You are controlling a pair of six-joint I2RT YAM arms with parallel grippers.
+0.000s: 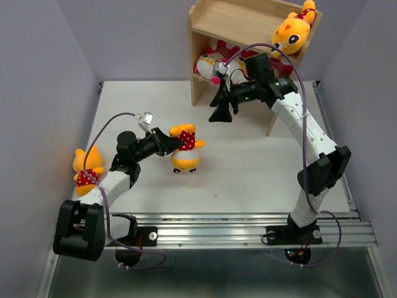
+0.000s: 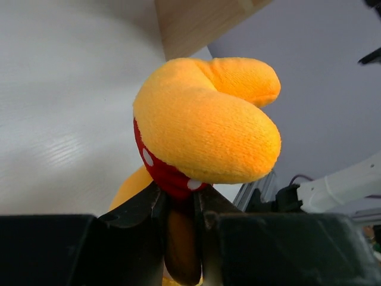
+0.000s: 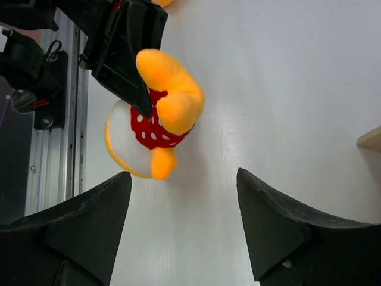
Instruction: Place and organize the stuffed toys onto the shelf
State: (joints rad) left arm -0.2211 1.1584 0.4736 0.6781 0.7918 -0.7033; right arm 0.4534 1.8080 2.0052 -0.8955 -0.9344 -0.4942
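Observation:
My left gripper (image 1: pixel 175 144) is shut on an orange-yellow stuffed toy (image 1: pixel 186 150) with a red white-dotted body, held head-down at mid-table. In the left wrist view the jaws (image 2: pixel 180 199) pinch its red body below an orange limb (image 2: pixel 208 119). My right gripper (image 1: pixel 221 110) is open and empty in front of the wooden shelf (image 1: pixel 239 22), above the held toy (image 3: pixel 158 119). A second orange toy (image 1: pixel 87 169) lies at the table's left edge. A third (image 1: pixel 293 31) lies on the shelf's top tier. White-faced striped toys (image 1: pixel 211 63) sit on the lower tier.
Grey walls close in the table on the left, back and right. A metal rail (image 1: pixel 236 223) runs along the near edge. The shelf's corner (image 3: pixel 372 138) shows at the right of the right wrist view. The left arm's cable (image 1: pixel 115 121) loops above the table.

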